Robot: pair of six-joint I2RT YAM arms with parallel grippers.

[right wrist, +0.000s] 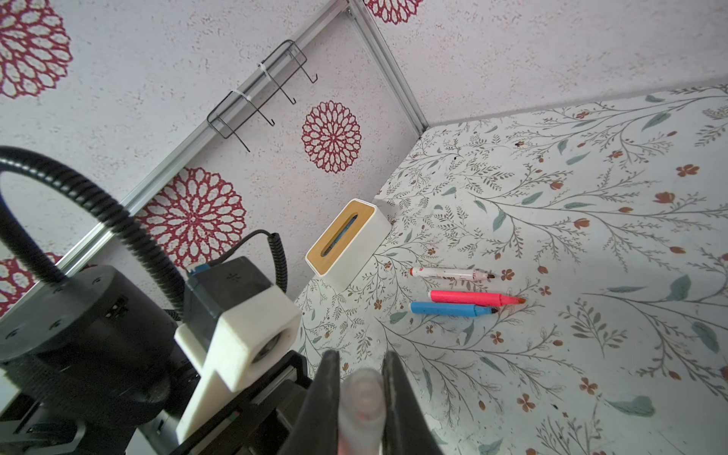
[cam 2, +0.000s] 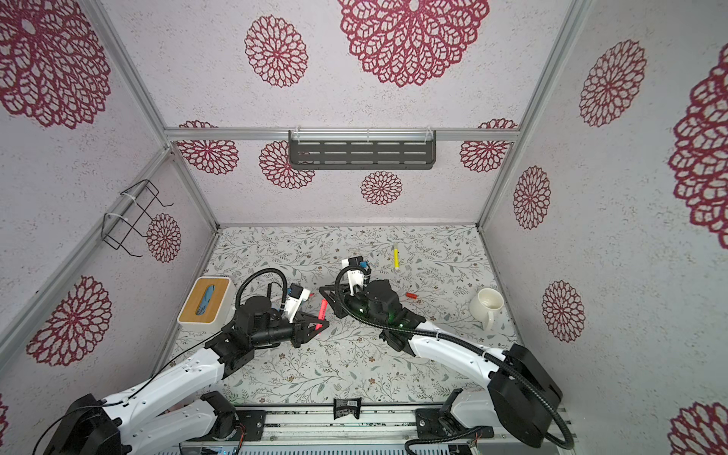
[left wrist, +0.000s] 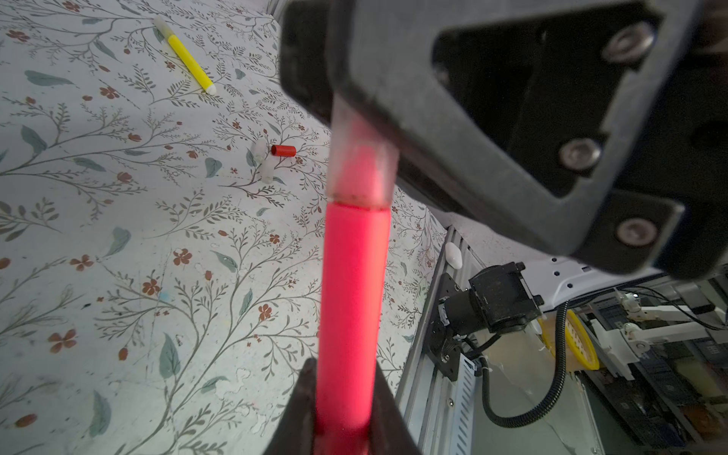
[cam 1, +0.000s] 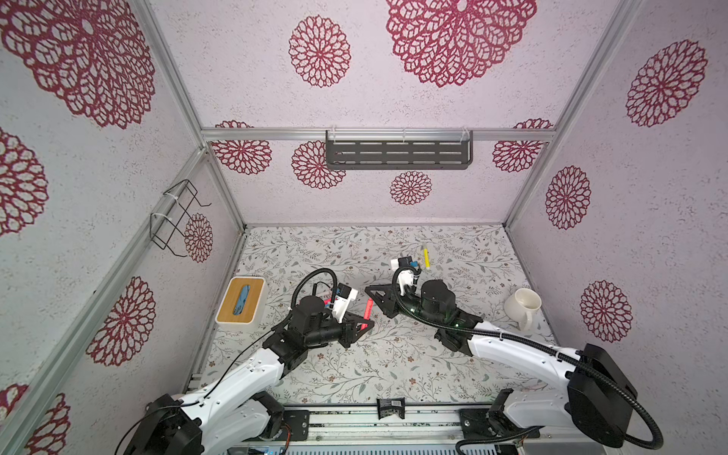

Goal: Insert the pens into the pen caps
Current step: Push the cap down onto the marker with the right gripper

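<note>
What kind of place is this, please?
Probably a robot test cell: silver aluminium frame bars, flower-papered tabletop, white left robot arm and white right robot arm on a grey metal rail.

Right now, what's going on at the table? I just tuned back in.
The left gripper is shut on a pink-red pen, and the right gripper is shut on a clear cap. They meet mid-table, with the cap sitting over the pen's tip. A white pen, a second pink pen and a blue pen lie uncapped. A red cap and loose clear caps lie nearby. The yellow pen looks capped.
</note>
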